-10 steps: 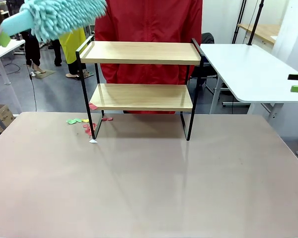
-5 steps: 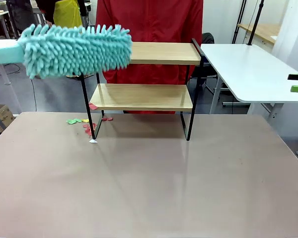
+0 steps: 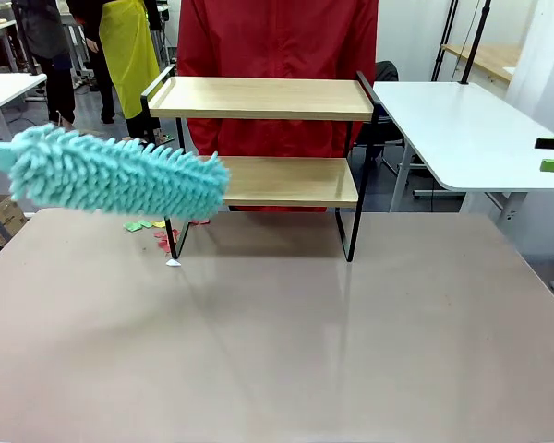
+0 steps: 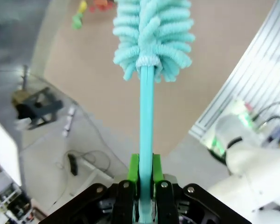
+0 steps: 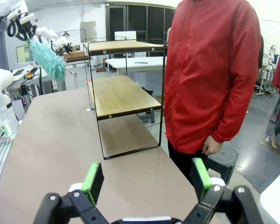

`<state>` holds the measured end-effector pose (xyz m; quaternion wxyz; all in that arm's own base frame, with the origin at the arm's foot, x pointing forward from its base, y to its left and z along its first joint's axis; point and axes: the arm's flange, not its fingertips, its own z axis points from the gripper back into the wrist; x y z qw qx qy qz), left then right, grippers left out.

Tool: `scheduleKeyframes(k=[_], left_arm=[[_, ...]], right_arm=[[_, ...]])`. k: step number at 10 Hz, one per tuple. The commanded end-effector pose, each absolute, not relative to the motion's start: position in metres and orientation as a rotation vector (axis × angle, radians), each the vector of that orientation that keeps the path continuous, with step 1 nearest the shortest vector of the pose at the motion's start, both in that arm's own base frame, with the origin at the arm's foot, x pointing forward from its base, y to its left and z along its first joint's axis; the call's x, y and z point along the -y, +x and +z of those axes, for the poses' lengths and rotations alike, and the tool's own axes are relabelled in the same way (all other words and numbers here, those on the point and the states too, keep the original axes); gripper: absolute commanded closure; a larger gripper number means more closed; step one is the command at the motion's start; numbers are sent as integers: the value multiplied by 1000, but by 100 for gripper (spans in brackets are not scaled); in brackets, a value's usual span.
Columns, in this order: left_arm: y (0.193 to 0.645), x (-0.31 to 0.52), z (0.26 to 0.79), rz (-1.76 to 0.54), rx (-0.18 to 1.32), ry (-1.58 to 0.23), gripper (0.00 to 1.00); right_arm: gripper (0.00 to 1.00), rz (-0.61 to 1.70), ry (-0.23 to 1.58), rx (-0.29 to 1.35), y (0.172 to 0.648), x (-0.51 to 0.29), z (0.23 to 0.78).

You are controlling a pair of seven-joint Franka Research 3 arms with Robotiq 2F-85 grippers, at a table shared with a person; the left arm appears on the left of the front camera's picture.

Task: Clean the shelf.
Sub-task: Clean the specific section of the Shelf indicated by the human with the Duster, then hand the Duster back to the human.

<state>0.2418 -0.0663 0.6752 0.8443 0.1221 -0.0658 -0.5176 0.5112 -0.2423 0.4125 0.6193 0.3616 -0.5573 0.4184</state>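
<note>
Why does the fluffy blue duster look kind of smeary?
Front view: the duster is slightly soft with motion blur, while the shelf is sharp. Left wrist view: the floor clutter is smeared. Right wrist view: wide-angle lens bends the edges, and the table has a soft sheen.

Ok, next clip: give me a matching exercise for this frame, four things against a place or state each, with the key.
Things:
1. duster
2. right gripper
3. paper scraps
4. person in the red jacket

Place or state:
A. standing at the far side, behind the shelf
B. open, holding nothing
C. lying on the table by the shelf's left legs
D. handle clamped in the left gripper, head in front of the shelf's left end

Pairs: 1-D, 2-B, 3-C, 4-A
</note>
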Motion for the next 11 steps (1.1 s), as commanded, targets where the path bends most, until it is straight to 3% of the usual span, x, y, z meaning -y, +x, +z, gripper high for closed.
scheduleKeyframes(k=[1,5,8,9,10,11], left_arm=[[251,52,664,-1145,39,339,87],[257,69,634,-1326,-226,405,87],[264,80,637,-1427,-244,492,87],[267,84,639,-1442,-177,558,87],[259,89,625,-1399,-249,427,87],[259,89,625,-1399,-249,427,87]], right_arm=[[0,966,831,1284,510,241,415],[0,966,831,1284,510,241,415],[0,966,831,1284,510,241,415],[0,966,831,1284,510,241,415],[0,966,831,1284,510,241,415],[0,966,831,1284,510,241,415]])
